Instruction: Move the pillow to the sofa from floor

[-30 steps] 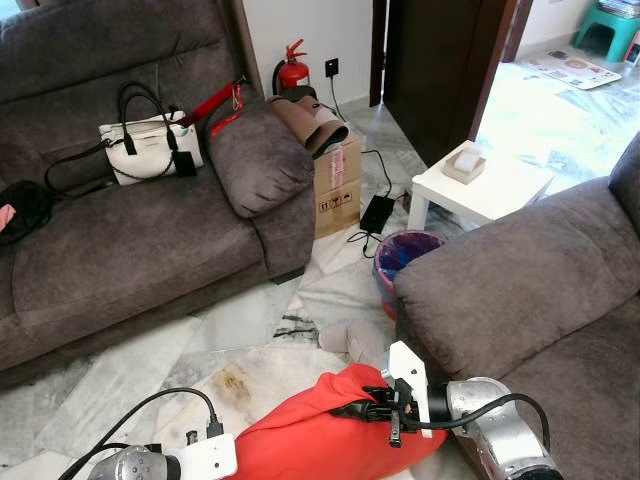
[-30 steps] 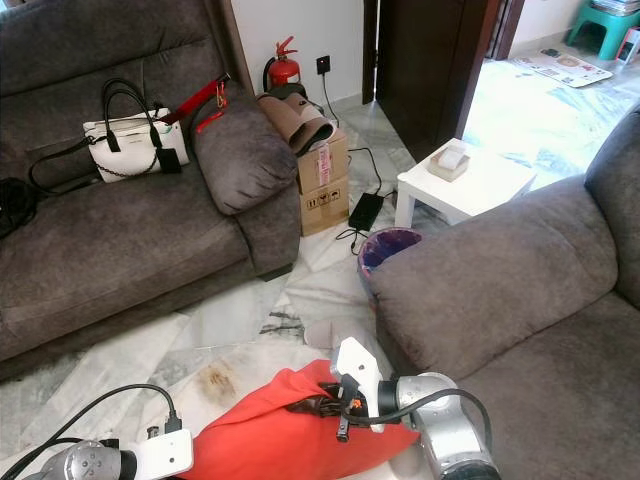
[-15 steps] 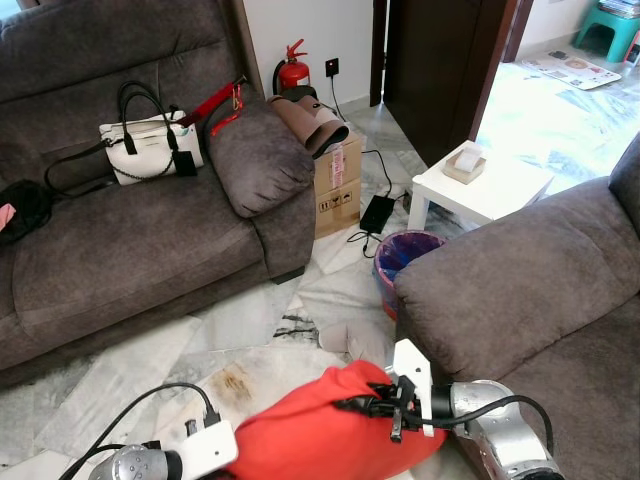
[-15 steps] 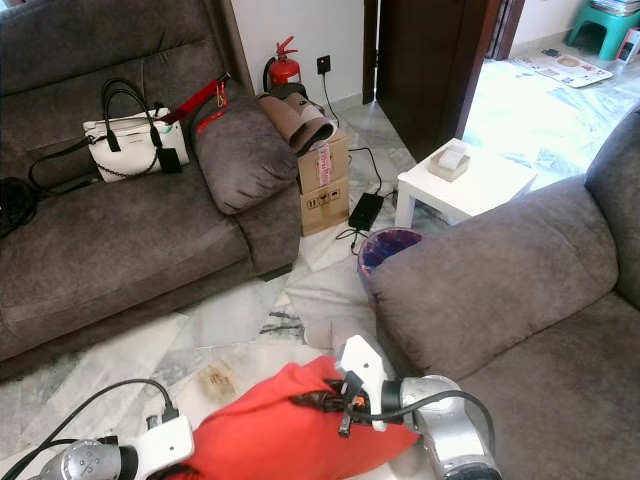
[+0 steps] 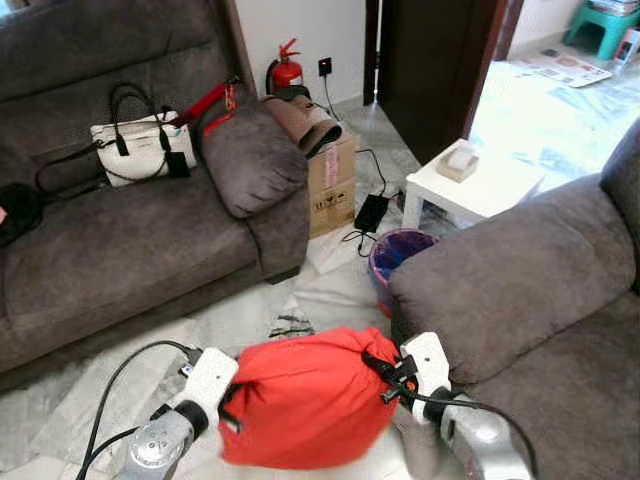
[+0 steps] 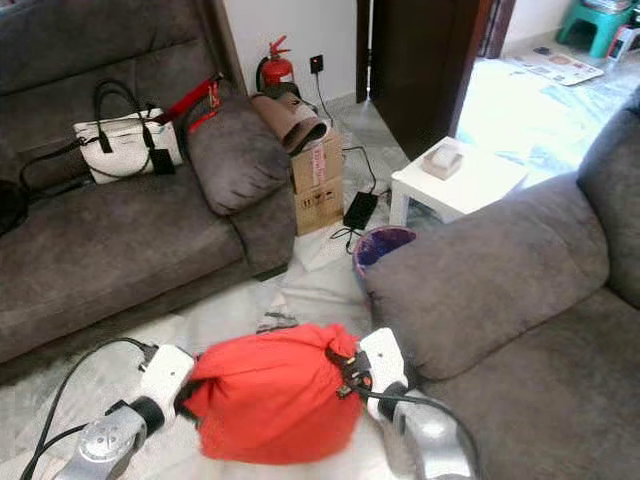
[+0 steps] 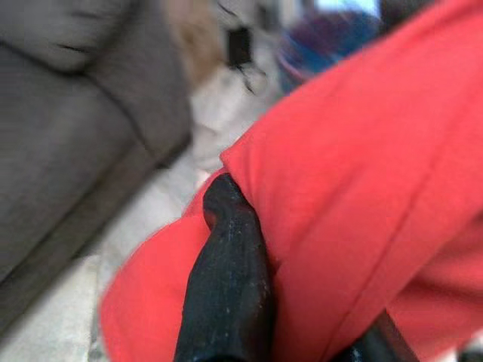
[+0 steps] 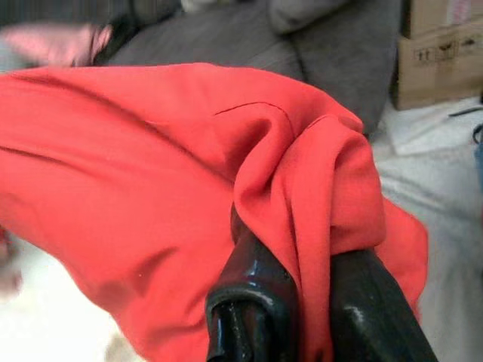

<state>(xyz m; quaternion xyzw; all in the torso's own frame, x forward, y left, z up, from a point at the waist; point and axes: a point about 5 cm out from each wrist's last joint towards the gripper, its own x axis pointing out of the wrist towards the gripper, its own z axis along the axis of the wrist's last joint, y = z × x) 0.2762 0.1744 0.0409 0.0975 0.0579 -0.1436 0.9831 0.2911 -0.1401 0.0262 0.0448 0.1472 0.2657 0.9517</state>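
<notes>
1. One red pillow (image 5: pixel 300 400) was held between the two grippers above the pale marble floor (image 5: pixel 250 310), in the near middle of the scene.
2. The left gripper (image 5: pixel 228 418) was clamped on the pillow's left edge; in the left wrist view one black finger (image 7: pixel 226 286) was pressed into the red cloth.
3. The right gripper (image 5: pixel 380 372) was clamped on a bunched fold at the pillow's right edge, the cloth being pinched between its two fingers (image 8: pixel 253 294) in the right wrist view.
4. Two grey sofas were counted: one sofa (image 5: pixel 120 250) at the far left and a second sofa (image 5: pixel 520 280) at the right, its armrest just beside the pillow.
5. An open strip of floor was left between the two sofas.
6. On the left sofa's seat one white handbag (image 5: pixel 135 150) was seen at the back, with bare seat in front of it.
7. Beyond the strip, one cardboard box (image 5: pixel 335 185), one purple bin (image 5: pixel 395 255), one white side table (image 5: pixel 465 185) and one fire extinguisher (image 5: pixel 285 70) were counted.
</notes>
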